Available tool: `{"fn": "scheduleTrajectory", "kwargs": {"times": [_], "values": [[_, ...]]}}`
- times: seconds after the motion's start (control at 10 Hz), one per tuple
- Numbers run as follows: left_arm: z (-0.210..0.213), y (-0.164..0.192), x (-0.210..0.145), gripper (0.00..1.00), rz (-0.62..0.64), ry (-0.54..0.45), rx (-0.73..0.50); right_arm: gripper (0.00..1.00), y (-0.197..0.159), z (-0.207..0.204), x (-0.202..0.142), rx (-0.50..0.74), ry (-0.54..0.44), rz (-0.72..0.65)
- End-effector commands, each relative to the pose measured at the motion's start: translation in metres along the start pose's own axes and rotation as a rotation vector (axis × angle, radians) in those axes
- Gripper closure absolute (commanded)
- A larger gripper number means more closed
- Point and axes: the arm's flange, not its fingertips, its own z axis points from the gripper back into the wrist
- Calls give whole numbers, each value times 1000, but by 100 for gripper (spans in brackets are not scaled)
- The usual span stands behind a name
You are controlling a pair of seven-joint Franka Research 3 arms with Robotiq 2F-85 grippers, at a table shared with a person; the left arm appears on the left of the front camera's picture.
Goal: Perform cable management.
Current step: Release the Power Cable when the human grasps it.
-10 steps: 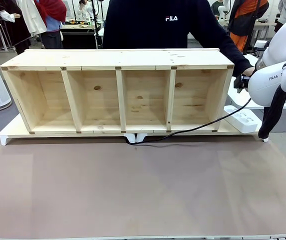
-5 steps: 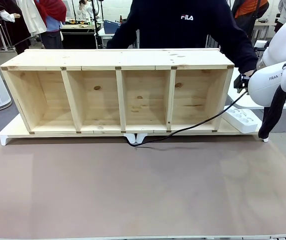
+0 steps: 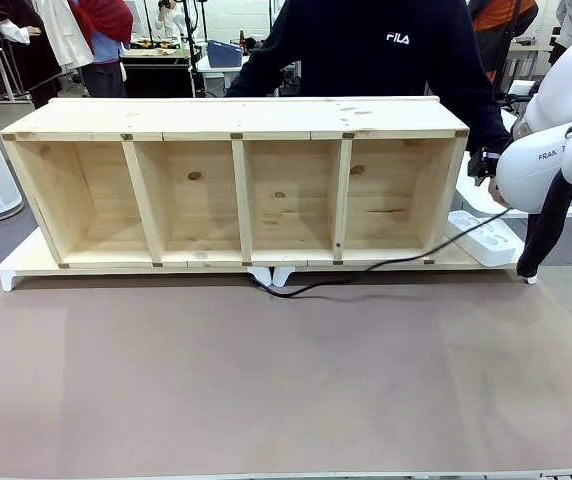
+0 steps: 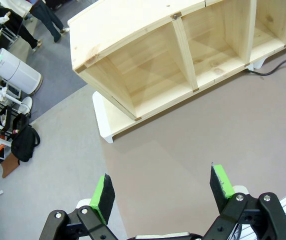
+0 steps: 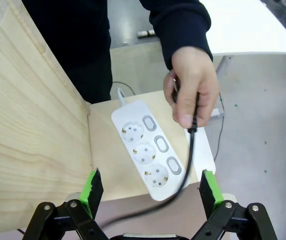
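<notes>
The black cable (image 3: 386,264) runs from under the middle of the wooden shelf (image 3: 236,120) along its front to the right end. Its plug end is held in a person's hand (image 5: 190,85) just above the white power strip (image 5: 148,150). From the hand the cable (image 5: 187,165) hangs down across the strip's edge. My right gripper (image 5: 150,187) hovers open over the strip, below the hand, with nothing between its fingers. My left gripper (image 4: 162,186) stands open high above the brown mat, off the shelf's left end (image 4: 133,65).
The shelf rests on a pale wooden base board (image 3: 11,270), which also carries the power strip (image 3: 481,238). The brown mat (image 3: 286,380) covers the table in front. My right arm (image 3: 551,150) stands beside the shelf's right end. The person stands behind the shelf.
The person's hand has come down toward the power strip, and the cable's right stretch now sags lower. The person has shifted right. Neither gripper has moved.
</notes>
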Motion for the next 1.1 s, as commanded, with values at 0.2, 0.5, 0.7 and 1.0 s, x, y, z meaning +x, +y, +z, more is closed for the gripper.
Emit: {"fn": "scheduleTrajectory", "kwargs": {"times": [0.2,0.5,0.7,1.0], "values": [[0,0,0,0,0,0,5,0,0,0,0,-3,6,-1],[0,0,0,0,0,0,5,0,0,0,0,-3,6,-1],[0,0,0,0,0,0,5,0,0,0,0,-3,6,-1],[0,0,0,0,0,0,5,0,0,0,0,-3,6,-1]]}}
